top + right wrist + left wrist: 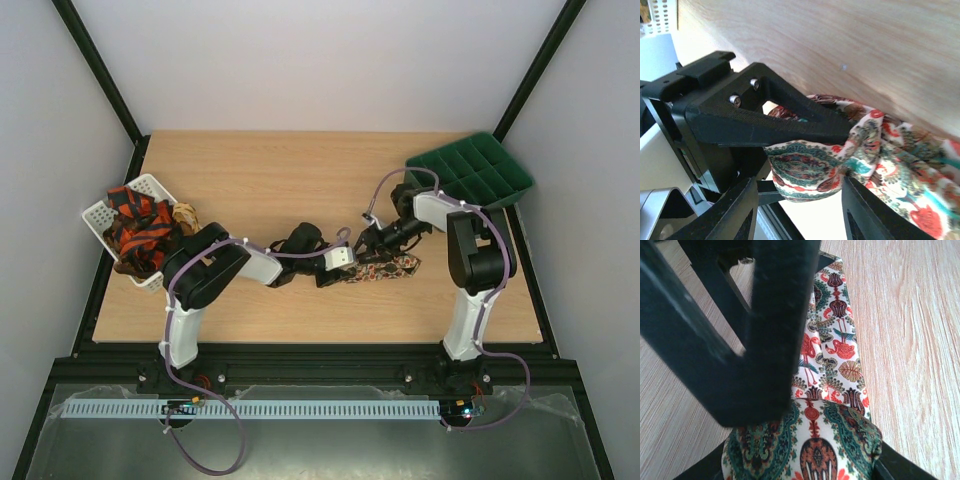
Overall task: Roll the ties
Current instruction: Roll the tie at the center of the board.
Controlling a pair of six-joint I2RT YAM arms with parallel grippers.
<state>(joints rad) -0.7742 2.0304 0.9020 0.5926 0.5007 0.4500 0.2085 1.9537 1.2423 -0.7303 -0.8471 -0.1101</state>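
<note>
A tie (388, 268) printed with red, green and brown floral motifs lies on the wooden table, its near end wound into a small roll (810, 450). My left gripper (350, 260) is shut on that roll, with fabric filling the gap between its fingers (892, 465). One left finger (780, 125) presses on top of the roll (805, 165) in the right wrist view. My right gripper (799, 182) stands open around the same roll; one finger clears it and the other just touches the cloth. From above, the right gripper (370, 243) meets the left one over the tie.
A white basket (100, 212) at the left table edge holds red-orange and black ties (140, 230). A green compartment tray (470, 170) sits at the far right corner. The right gripper's black fingers (770, 315) fill the upper left of the left wrist view.
</note>
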